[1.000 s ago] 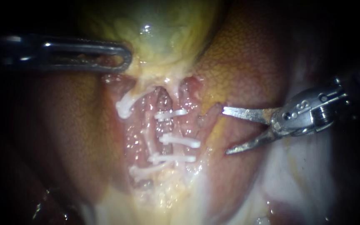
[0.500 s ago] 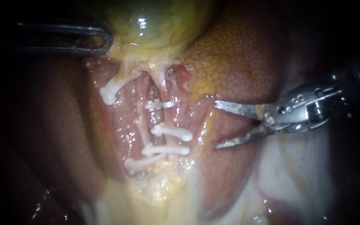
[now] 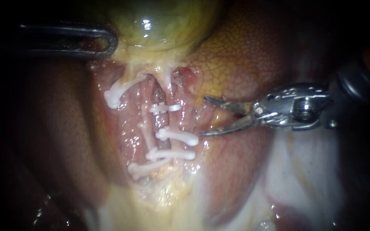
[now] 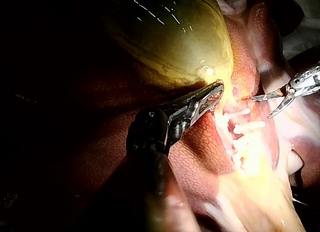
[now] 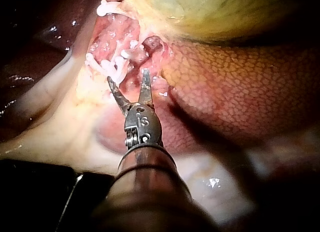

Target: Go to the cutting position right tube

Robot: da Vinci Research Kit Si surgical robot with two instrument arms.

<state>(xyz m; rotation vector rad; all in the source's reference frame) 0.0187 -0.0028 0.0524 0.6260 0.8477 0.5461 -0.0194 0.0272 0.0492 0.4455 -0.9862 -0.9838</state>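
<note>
Open and empty, the right instrument's steel bladed hand (image 3: 202, 116) sits just right of the pale white-clipped right tube (image 3: 173, 122), which runs crosswise to its blades (the left instrument (image 3: 110, 40), farther off, grips the yellow-green gallbladder (image 3: 163, 25)).

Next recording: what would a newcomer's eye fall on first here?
The white clips stacked one below another in the middle of the endoscope view stand out first. Just right of them the right instrument holds its blades apart, the lower tip near a clip's end. Above glistens the yellow-green gallbladder, the left instrument at its edge.
</note>
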